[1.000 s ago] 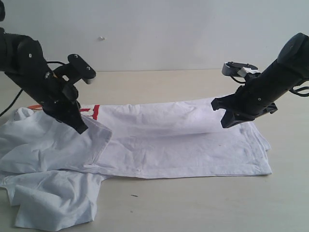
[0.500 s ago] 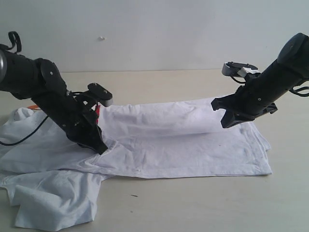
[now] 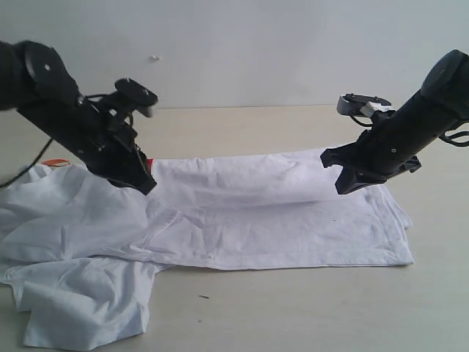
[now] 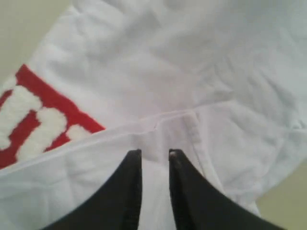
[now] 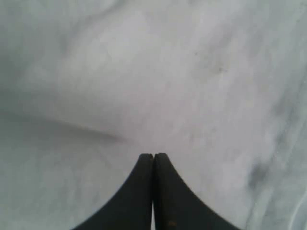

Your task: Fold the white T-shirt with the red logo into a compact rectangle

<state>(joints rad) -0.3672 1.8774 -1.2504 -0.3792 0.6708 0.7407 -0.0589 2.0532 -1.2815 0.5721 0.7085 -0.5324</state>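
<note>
Bare table (image 3: 308, 308) all round shirt (image 3: 278, 220); near edge straight, left end bunched. Lengthwise across exterior view, logo (image 4: 33, 120) toward left end. Left gripper (image 4: 154, 153) slightly parted above a seam, clasping nothing. Right gripper (image 5: 153, 155) pinched together, empty, over cloth.

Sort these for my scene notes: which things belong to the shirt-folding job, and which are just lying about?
Job: white T-shirt; red logo; left pincer; right pincer.
Lying about: small dark speck on the table.
</note>
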